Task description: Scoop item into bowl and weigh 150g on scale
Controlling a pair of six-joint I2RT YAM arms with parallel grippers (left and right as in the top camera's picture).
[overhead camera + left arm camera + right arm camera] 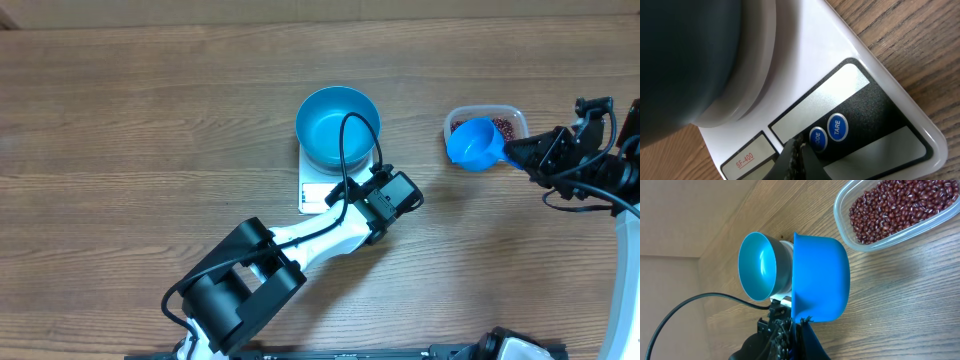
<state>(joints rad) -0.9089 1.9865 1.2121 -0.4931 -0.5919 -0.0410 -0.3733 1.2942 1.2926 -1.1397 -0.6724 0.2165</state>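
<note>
Left gripper [799, 150], jaws clenched empty, tip at scale [880, 95] buttons [832, 131]: likely taring, empty bowl [337, 125] on scale. Right gripper [801, 332] grasps scoop [820, 277] beside tub [842, 222] of beans [900, 207]. Next: dip scoop into beans.

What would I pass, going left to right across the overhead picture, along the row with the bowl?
blue bowl → blue scoop → right gripper. The scale and tub overlap these, so they are left out.
</note>
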